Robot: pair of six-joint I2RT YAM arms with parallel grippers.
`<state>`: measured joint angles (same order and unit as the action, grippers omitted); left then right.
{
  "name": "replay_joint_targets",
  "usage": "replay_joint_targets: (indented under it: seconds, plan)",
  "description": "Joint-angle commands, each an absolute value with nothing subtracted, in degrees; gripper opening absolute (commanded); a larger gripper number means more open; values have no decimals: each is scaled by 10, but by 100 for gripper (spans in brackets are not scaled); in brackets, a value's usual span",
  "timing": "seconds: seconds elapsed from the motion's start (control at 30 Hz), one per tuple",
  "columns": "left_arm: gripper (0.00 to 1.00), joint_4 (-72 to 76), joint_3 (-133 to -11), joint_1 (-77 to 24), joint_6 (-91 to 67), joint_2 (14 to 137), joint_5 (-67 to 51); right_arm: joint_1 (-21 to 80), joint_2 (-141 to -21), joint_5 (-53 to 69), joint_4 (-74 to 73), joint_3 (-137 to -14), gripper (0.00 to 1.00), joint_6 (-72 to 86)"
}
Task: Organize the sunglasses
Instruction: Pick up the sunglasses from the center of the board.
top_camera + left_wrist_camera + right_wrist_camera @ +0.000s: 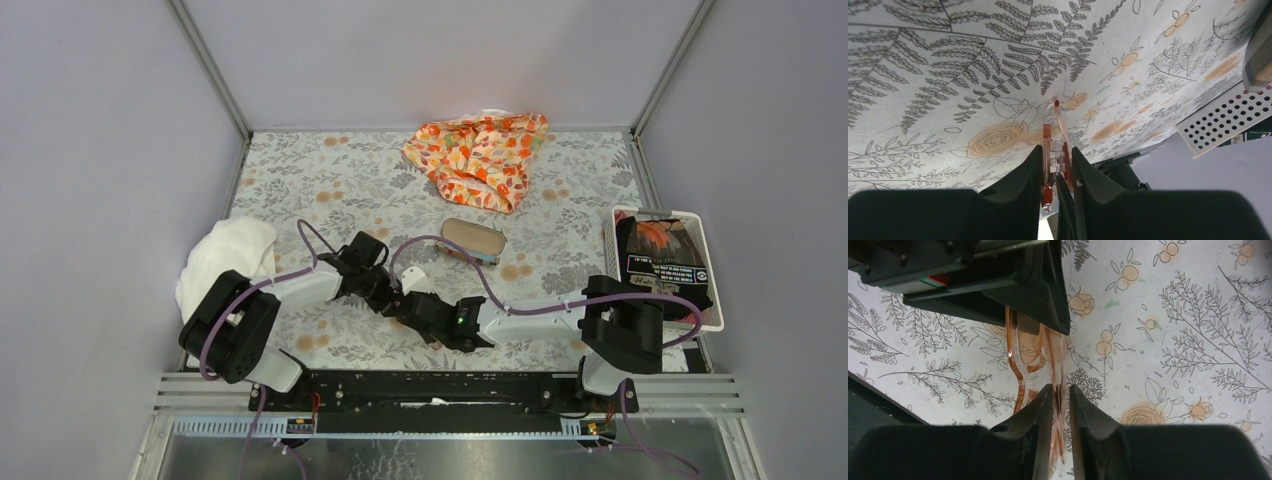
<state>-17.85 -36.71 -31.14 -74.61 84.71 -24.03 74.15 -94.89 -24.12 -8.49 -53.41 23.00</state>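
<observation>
The sunglasses (1020, 371) have a thin translucent orange-pink frame and are held just above the floral table between both grippers. My left gripper (1056, 150) is shut on one end, at the hinge, with a slim arm (1061, 125) sticking out past the fingertips. My right gripper (1061, 387) is just opening around the other end of the frame. In the top view the two grippers meet nose to nose, left (392, 296) and right (412, 306), near the table's front middle, and hide the sunglasses. The left gripper's body (998, 280) fills the top of the right wrist view.
A brown oblong case (472, 238) lies just behind the grippers. An orange patterned cloth (482, 155) lies at the back. A white towel (225, 262) lies at the left edge. A white perforated basket (617, 255) with dark items stands at the right.
</observation>
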Motion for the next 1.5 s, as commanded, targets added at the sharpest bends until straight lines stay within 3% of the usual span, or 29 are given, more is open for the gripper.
replay_joint_targets:
  seconds: [0.0, 0.17, 0.4, 0.5, 0.8, 1.13, 1.23, 1.37, 1.47]
  plan:
    - [26, -206, -371, -315, -737, 854, -226, 743, -918, -241, -90, -552, 32, 246]
    - [26, -206, -367, -316, -736, 854, -228, 743, -904, -251, -99, -553, 51, 242]
    - [26, -207, -367, -317, -737, 854, -229, 771, -923, -275, -110, -581, 66, 203]
    - [26, -210, -370, -317, -734, 855, -229, 779, -953, -293, -126, -600, 68, 192]
    - [28, -216, -370, -318, -731, 854, -226, 780, -1012, -299, -142, -627, 66, 178]
    - [36, -216, -372, -318, -728, 851, -228, 779, -1023, -311, -124, -627, 41, 187]
    - [44, -214, -374, -318, -724, 850, -229, 780, -1030, -312, -127, -633, 37, 186]
    - [68, -205, -380, -317, -704, 840, -230, 779, -1016, -329, -132, -628, 37, 187]
    - [77, -207, -396, -307, -682, 819, -227, 772, -993, -333, -138, -618, 37, 183]
